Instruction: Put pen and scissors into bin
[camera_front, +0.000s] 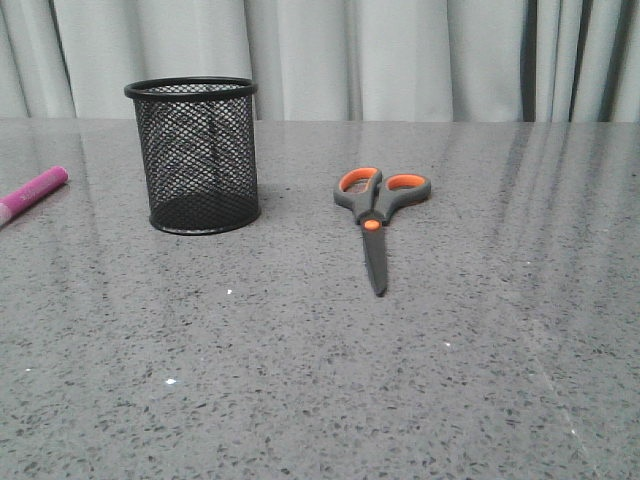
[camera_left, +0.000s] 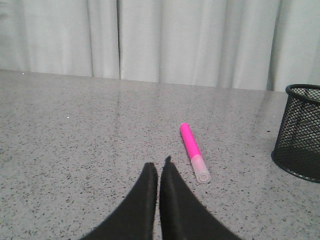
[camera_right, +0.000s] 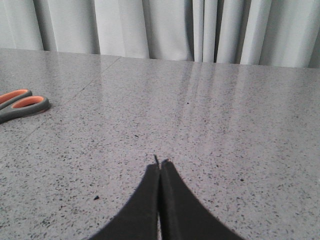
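A grey speckled stone table (camera_front: 420, 400) fills the front view, with pale curtains (camera_front: 400, 55) hanging behind its far edge. The bin (camera_front: 197, 155) stands upright on the table, a round black mesh cup with nothing visible inside it. The scissors (camera_front: 376, 210) lie flat and closed to the right of the bin, well apart from it, handles pointing away from the robot and blades toward it. The pen (camera_front: 32, 192) lies flat on the table to the left of the bin, apart from it, partly cut off by the frame edge. Neither arm shows in the front view. The left gripper (camera_left: 159, 167) hovers near the pen's pale end, jaws pressed together and holding nothing. The right gripper (camera_right: 160, 164), to the right of the scissors, is likewise closed and empty.
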